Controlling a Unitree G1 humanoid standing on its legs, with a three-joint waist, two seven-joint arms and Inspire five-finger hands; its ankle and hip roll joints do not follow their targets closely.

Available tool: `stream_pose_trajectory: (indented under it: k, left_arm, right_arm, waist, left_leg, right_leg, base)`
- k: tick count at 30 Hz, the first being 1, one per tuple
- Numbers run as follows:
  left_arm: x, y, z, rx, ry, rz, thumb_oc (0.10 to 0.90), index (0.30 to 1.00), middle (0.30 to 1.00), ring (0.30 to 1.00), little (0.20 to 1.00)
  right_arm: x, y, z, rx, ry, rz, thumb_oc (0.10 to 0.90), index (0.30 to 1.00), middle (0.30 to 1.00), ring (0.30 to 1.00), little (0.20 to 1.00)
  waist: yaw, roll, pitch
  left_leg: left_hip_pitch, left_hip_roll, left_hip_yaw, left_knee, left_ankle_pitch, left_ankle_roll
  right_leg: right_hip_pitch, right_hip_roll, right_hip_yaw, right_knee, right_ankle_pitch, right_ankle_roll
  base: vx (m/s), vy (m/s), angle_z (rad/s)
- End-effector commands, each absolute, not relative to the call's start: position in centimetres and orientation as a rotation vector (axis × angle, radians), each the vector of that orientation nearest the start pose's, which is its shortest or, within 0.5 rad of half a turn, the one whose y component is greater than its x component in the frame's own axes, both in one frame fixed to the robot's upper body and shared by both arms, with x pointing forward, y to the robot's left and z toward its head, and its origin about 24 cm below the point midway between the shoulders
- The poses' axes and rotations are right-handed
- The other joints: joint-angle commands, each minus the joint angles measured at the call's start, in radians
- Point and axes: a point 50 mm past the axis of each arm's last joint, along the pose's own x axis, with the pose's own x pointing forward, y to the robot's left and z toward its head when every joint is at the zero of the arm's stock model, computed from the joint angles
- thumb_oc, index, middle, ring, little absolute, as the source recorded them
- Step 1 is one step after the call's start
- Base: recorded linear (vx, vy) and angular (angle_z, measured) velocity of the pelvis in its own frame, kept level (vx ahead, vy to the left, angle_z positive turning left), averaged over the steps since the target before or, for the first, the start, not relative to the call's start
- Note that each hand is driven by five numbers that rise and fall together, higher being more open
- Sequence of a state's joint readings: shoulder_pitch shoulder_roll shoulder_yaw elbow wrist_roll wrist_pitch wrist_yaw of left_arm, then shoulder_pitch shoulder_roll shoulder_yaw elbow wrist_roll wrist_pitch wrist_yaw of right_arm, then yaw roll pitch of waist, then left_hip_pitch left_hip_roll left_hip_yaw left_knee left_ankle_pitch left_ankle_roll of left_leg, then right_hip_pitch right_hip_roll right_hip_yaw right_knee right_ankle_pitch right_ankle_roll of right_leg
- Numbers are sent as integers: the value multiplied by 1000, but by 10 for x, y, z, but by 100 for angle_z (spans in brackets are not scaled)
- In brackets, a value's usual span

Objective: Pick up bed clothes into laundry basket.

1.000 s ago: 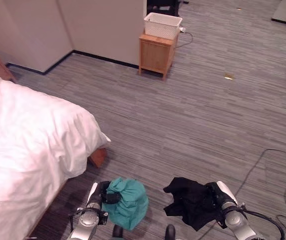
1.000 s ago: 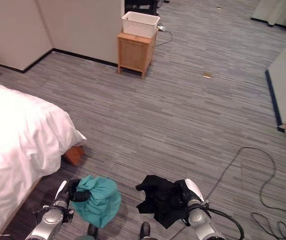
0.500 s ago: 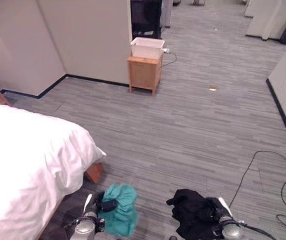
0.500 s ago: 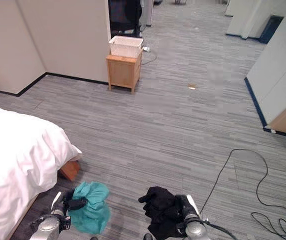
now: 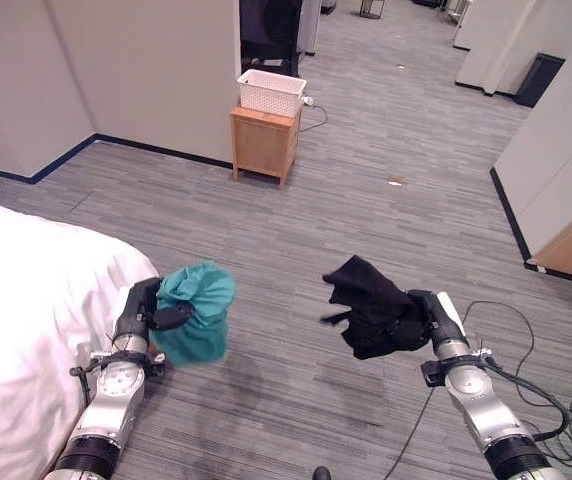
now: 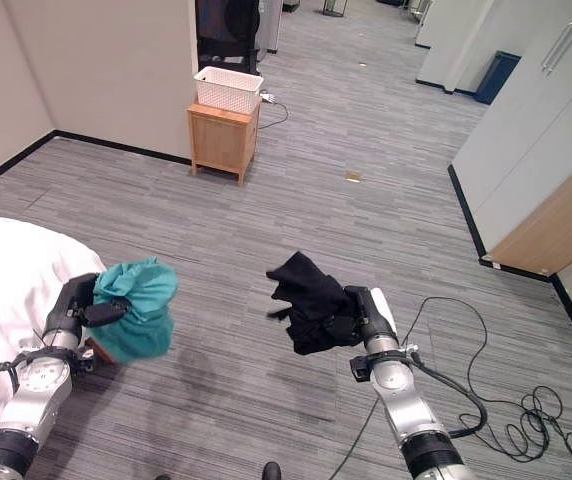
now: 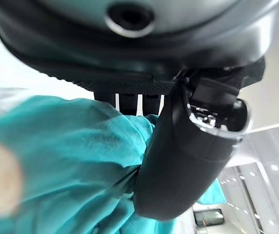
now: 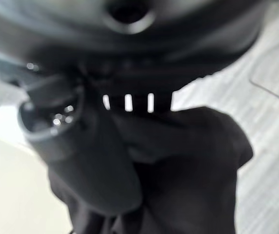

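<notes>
You had the left hand (image 5: pixel 144 308) clenched on a bunched teal cloth garment (image 5: pixel 194 311), hanging as a rounded bundle at lower left beside the white-sheeted bed (image 5: pixel 26 300). The right hand (image 5: pixel 428 317) gripped a crumpled black cloth garment (image 5: pixel 369 302) right of centre. The white slatted plastic laundry basket (image 5: pixel 271 92) sat atop a small wooden cabinet (image 5: pixel 262 146) at upper centre.

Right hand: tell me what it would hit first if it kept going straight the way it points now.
Probably nothing nearby. The right hand, shut on the black garment, points across open grey carpet. The wooden cabinet carrying the white laundry basket stands far ahead, left of that line. Depth is uncertain.
</notes>
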State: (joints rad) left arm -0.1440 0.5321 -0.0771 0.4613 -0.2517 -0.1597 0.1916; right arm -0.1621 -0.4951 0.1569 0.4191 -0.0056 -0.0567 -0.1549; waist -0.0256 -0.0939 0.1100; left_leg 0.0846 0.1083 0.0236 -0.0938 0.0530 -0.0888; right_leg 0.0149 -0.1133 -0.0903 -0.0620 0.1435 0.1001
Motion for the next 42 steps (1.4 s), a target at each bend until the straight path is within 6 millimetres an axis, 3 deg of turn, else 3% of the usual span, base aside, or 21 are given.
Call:
stream_pose_trajectory:
  k: [1, 2, 4, 5, 7, 11, 13, 14, 15, 16, 17, 20, 22, 25, 27, 30, 36, 37, 39, 41, 42]
  left_arm:
    - [299, 271, 75, 319, -117, 259, 400, 300, 300, 300, 300]
    - [300, 267, 79, 308, -138, 255, 400, 300, 300, 300, 300]
    - [298, 266, 78, 309, -139, 249, 400, 300, 300, 300, 300]
    - [292, 264, 78, 313, -147, 232, 400, 300, 300, 300, 300]
    - [290, 267, 75, 306, -136, 240, 400, 300, 300, 300, 300]
    - [290, 267, 77, 308, -152, 247, 400, 300, 300, 300, 300]
    - [282, 267, 65, 319, -114, 242, 400, 300, 300, 300, 300]
    - [278, 266, 61, 315, -101, 238, 400, 300, 300, 300, 300]
    - [276, 265, 56, 296, -86, 245, 400, 300, 300, 300, 300]
    - [276, 263, 54, 284, -79, 244, 400, 300, 300, 300, 300]
    - [280, 257, 57, 276, -92, 226, 400, 300, 300, 300, 300]
    - [283, 252, 60, 284, -108, 203, 400, 300, 300, 300, 300]
    - [282, 249, 61, 277, -115, 196, 400, 300, 300, 300, 300]
    - [276, 245, 55, 271, -102, 177, 400, 300, 300, 300, 300]
    - [270, 244, 48, 275, -75, 170, 400, 300, 300, 300, 300]
    - [265, 244, 39, 269, -39, 173, 400, 300, 300, 300, 300]
    - [262, 247, 37, 261, -29, 189, 400, 300, 300, 300, 300]
    - [258, 251, 35, 272, -16, 196, 400, 300, 300, 300, 300]
    - [256, 252, 34, 282, -12, 197, 400, 300, 300, 300, 300]
    - [254, 257, 32, 305, 6, 202, 400, 300, 300, 300, 300]
    - [254, 259, 32, 314, 12, 206, 400, 300, 300, 300, 300]
  right_arm:
    - [301, -253, 75, -623, -63, -130, 400, 300, 300, 300, 300]
    - [305, -248, 87, -627, -114, -123, 400, 300, 300, 300, 300]
    - [305, -245, 90, -620, -131, -116, 400, 300, 300, 300, 300]
    - [304, -243, 95, -616, -159, -105, 400, 300, 300, 300, 300]
    - [303, -239, 99, -613, -188, -102, 400, 300, 300, 300, 300]
    - [296, -236, 112, -619, -260, -107, 400, 300, 300, 300, 300]
    - [288, -240, 104, -631, -235, -103, 400, 300, 300, 300, 300]
    - [285, -241, 104, -644, -239, -99, 400, 300, 300, 300, 300]
    - [283, -243, 101, -652, -228, -94, 400, 300, 300, 300, 300]
    - [283, -242, 101, -659, -228, -86, 400, 300, 300, 300, 300]
    - [283, -242, 105, -663, -250, -88, 400, 300, 300, 300, 300]
    - [284, -245, 109, -682, -254, -89, 400, 300, 300, 300, 300]
    - [283, -249, 109, -701, -240, -92, 400, 300, 300, 300, 300]
    - [280, -253, 107, -722, -226, -91, 400, 300, 300, 300, 300]
    - [281, -254, 107, -727, -222, -91, 400, 300, 300, 300, 300]
    - [283, -253, 105, -734, -218, -88, 400, 300, 300, 300, 300]
    - [283, -254, 100, -735, -194, -89, 400, 300, 300, 300, 300]
    - [282, -254, 97, -732, -180, -88, 400, 300, 300, 300, 300]
    - [280, -253, 92, -728, -164, -86, 400, 300, 300, 300, 300]
    - [277, -251, 84, -722, -140, -87, 400, 300, 300, 300, 300]
    - [276, -248, 81, -718, -137, -82, 400, 300, 300, 300, 300]
  waist:
    - [15, 40, 20]
    - [4, 60, 45]
    - [-3, 64, 48]
    - [-20, 57, 48]
    - [-61, 55, 57]
    - [-93, 62, 57]
    - [-100, 70, 37]
    - [-102, 89, 33]
    - [-96, 114, 35]
    - [-92, 113, 46]
    - [-73, 92, 74]
    - [-55, 71, 92]
    - [-28, 47, 101]
    - [8, 44, 93]
    - [43, 64, 77]
    - [94, 70, 78]
    - [153, 52, 76]
    - [170, 54, 54]
    - [172, 39, 42]
    - [179, 8, 19]
    - [186, -4, 16]
  left_leg:
    - [35, -49, -12, 12, -97, 40]
    - [53, -29, -12, 10, -105, 41]
    - [75, -22, -6, 7, -120, 38]
    - [111, -31, -4, 7, -155, 30]
    - [162, -4, -26, 7, -199, 1]
    - [202, 52, -36, 7, -249, -40]
    - [239, 93, -46, 7, -261, -52]
    - [248, 127, -47, 7, -197, -65]
    - [223, 163, -42, 100, -119, -82]
    - [148, 164, -51, 218, -55, -93]
    - [20, 163, -55, 428, 67, -76]
    - [-56, 156, -16, 548, 41, -59]
    - [-152, 81, -2, 582, -29, -48]
    - [-219, -24, 44, 408, -114, -4]
    - [-258, -65, 55, 205, -14, 6]
    - [-331, -87, 22, 30, 79, -5]
    - [-459, -35, 52, 22, 157, -39]
    - [-432, -12, 60, 8, 181, -27]
    - [-416, -21, 57, 13, 191, -26]
    - [-380, -32, 60, 17, 198, -8]
    - [-361, -38, 71, 23, 199, 11]
  right_leg:
    - [-77, -117, 20, 242, 25, 147]
    - [-154, -131, -11, 354, 58, 159]
    - [-186, -148, -49, 364, 58, 151]
    - [-221, -148, -116, 254, 26, 130]
    - [-268, -108, -161, 42, 45, 126]
    - [-296, -102, -140, 1, 70, 136]
    - [-287, -88, -122, 27, 76, 116]
    - [-278, -72, -126, 45, 66, 105]
    - [-251, -48, -132, 58, 47, 82]
    - [-220, -44, -143, 57, 32, 60]
    - [-146, -29, -159, 37, -6, 9]
    - [-71, -14, -151, 5, -42, -15]
    - [-17, -23, -123, -11, -73, -16]
    - [36, -18, -94, -25, -120, 5]
    - [80, 14, -70, -25, -157, 14]
    - [164, 38, -30, -25, -215, 15]
    - [312, 16, 46, -25, -291, 26]
    - [327, 3, 59, -25, -287, 44]
    - [338, -16, 60, -19, -286, 53]
    - [317, -50, 69, 59, -215, 88]
    - [296, -60, 78, 135, -130, 118]
  base:
    - [35, 63, -26]
    - [60, 37, -26]
    - [273, 6, -23]
    - [559, -72, -11]
    - [654, -172, -2]
    - [426, -191, 28]
    - [502, -205, 60]
    - [529, -189, 58]
    - [370, -181, 39]
    - [412, -351, 7]
    - [209, -279, 13]
    - [361, -240, -7]
    - [445, -136, -34]
    - [454, 0, -19]
    - [481, 82, -53]
    - [471, 60, -63]
    - [487, 194, -57]
    - [623, 402, -40]
    - [406, 238, -64]
    - [359, 241, -37]
    - [381, 279, -8]
